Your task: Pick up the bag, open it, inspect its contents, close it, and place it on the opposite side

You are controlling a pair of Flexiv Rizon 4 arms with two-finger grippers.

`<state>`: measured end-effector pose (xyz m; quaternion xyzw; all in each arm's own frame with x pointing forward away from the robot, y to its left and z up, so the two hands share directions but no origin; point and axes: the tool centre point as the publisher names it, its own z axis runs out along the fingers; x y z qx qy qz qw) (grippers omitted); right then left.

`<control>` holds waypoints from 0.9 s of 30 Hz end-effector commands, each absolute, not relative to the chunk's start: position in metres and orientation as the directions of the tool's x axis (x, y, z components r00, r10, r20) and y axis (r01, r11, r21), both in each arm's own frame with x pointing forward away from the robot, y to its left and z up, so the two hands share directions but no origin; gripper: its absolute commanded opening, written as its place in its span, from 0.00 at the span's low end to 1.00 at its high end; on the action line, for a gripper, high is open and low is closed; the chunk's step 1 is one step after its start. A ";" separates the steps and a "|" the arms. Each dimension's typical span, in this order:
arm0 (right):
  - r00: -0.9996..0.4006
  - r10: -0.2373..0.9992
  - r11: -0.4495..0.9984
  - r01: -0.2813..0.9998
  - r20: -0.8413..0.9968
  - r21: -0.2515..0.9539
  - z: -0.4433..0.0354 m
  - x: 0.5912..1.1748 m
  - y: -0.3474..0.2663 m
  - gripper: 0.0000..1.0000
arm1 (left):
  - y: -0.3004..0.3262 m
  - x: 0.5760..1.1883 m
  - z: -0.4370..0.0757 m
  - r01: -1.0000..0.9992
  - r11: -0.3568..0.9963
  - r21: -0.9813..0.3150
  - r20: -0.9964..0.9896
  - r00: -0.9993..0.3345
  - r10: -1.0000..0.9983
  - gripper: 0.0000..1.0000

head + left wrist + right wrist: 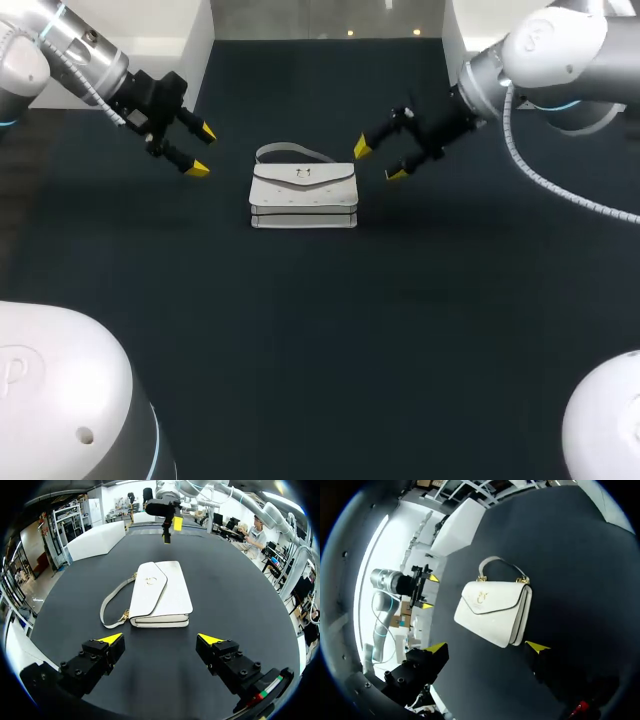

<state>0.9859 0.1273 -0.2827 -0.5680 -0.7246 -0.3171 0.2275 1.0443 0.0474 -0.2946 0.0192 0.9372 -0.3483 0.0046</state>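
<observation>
Bag (303, 195) is lying flat on the table (320, 350), flap (147, 594) facing up and looking closed, clasp (481, 598) sitting mid-flap. Nothing is touching it.

Left fingers (202, 150) are hanging spread and released above the table, holding nothing, well apart from the bag. Bag is sitting straight ahead of them, roughly centred on the gap, short end facing them.

Right fingers (379, 161) are also hanging spread and empty. Bag is lying ahead of them, its near end just beside the tips. No contact is showing in any view.

Key geometry: bag is sitting between the two sets of fingers, with its long axis running roughly along the line joining them, so each set is facing a short end. Right fingers are sitting clearly nearer than left.

Strap (112, 605) is lying slack on the table along one long edge. From the left fingers it is falling off to one side of the bag, not between tips and bag.

My read: pick-up is not yet started, so every step of the task is pending. Right arm is looking like the shorter reach. Can't tell whether either spread is clearing the short end. Bag is lying low, so a grab is probably needing tips coming down around the body or hooking the strap. Risk I'm seeing: going for the slack strap, with the bag tilting or swinging on the lift.
</observation>
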 end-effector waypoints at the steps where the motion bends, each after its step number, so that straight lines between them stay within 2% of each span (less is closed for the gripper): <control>1: -0.329 0.864 0.225 0.930 0.380 0.292 -0.264 0.967 0.129 1.00 | 0.048 1.046 -0.296 0.040 0.754 -0.655 -0.022 -0.999 0.034 1.00; 5: -0.406 0.871 0.327 0.899 0.277 0.291 -0.262 0.962 0.130 1.00 | 0.048 1.046 -0.296 0.040 0.754 -0.655 -0.022 -0.999 0.034 1.00; 7: -0.433 0.848 0.392 0.901 0.305 0.189 -0.264 0.961 0.127 1.00 | 0.048 1.046 -0.296 0.040 0.754 -0.655 -0.022 -0.999 0.034 1.00; 17: -0.433 0.848 0.392 0.901 0.305 0.189 -0.264 0.961 0.127 1.00 | 0.048 1.046 -0.296 0.040 0.754 -0.655 -0.022 -0.999 0.034 1.00; 19: -0.433 0.848 0.392 0.901 0.305 0.189 -0.264 0.961 0.127 1.00 | 0.033 1.046 -0.291 0.111 0.782 -0.613 -0.049 -0.994 0.102 1.00; 27: -0.670 0.742 0.620 0.702 0.030 0.350 -0.244 0.951 0.140 1.00 | 0.009 1.043 -0.270 0.276 0.793 -0.543 -0.163 -0.961 0.223 1.00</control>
